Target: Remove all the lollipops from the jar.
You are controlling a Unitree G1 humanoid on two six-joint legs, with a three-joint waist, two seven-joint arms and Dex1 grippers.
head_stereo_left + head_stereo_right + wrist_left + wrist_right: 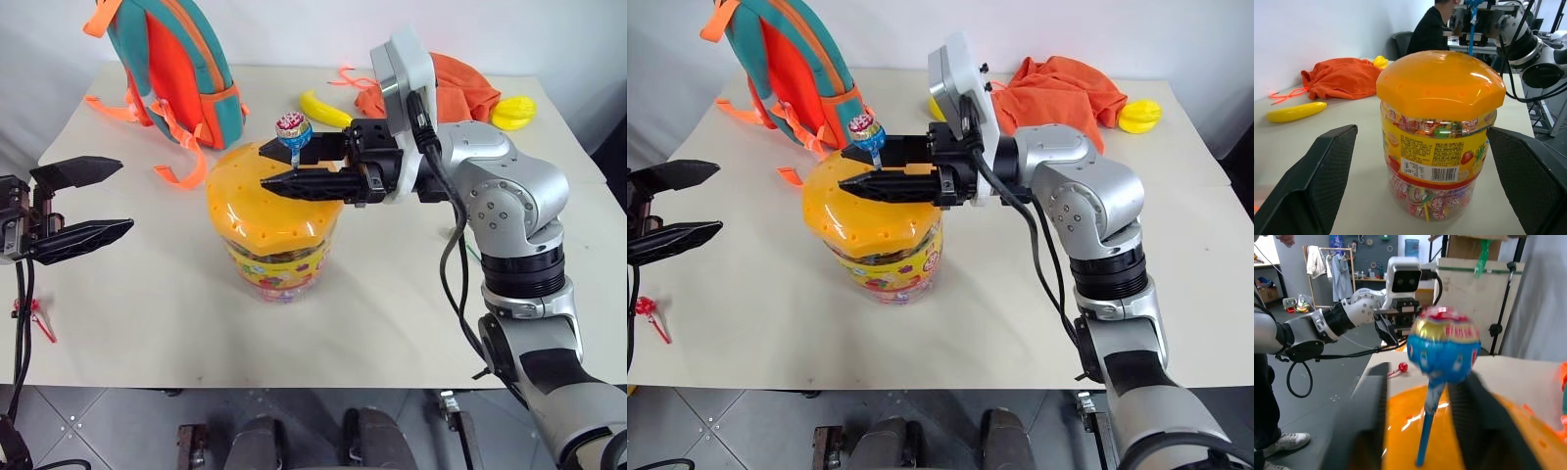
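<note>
I see one jar (275, 230) standing on the white table (392, 313), about in the middle, with its domed orange-yellow lid (265, 201) on top. Through the clear wall, in the left wrist view, many wrapped sweets lie inside; I cannot count them.

One lollipop (291, 125) with a blue stick stands upright out of the lid, on its far side. Its wrapper is blue with red and white on top. I see no more than this one above the lid.

My right gripper (294, 166) reaches level across the lid from the right. Its two black fingers (313, 184) stand narrow on both sides of the blue stick, just under the sweet; whether they already press the stick I cannot tell.

My left gripper (93, 201) hangs well apart from the jar, on its left, with its two fingers spread wide and nothing between them.

Other things on the table: one teal and orange backpack (171, 64) at the far left, one orange cloth (456, 88), two yellow toys (323, 108) (513, 112), and one small red object (29, 308) near the left edge.
</note>
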